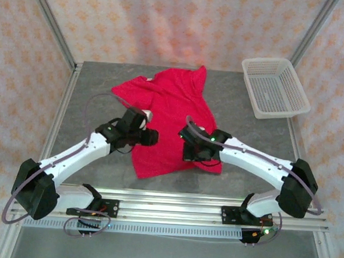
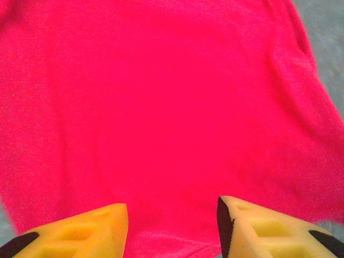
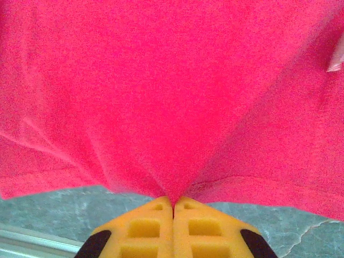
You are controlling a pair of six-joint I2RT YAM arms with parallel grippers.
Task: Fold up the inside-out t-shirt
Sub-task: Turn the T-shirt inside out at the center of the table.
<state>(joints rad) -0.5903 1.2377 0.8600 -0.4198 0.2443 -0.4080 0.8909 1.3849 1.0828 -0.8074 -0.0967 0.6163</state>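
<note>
Pinched shut at the near hem of the inside-out t-shirt (image 3: 172, 97), the right gripper (image 3: 173, 201) has the cloth drawn into a gathered peak; folding judged barely begun

Inspection: the shirt lies spread on the table (image 1: 242, 127), left of the white mesh basket (image 1: 266, 60) and nearer the arms than it, skewed but roughly flat, with no finished fold evident. Left gripper (image 2: 172, 209), farther left of the basket, hangs over the red body with its jaws parted wide and nothing between them but cloth below. One point along the hem is secured; the matching grip on the left and every fold are judged outstanding
</note>
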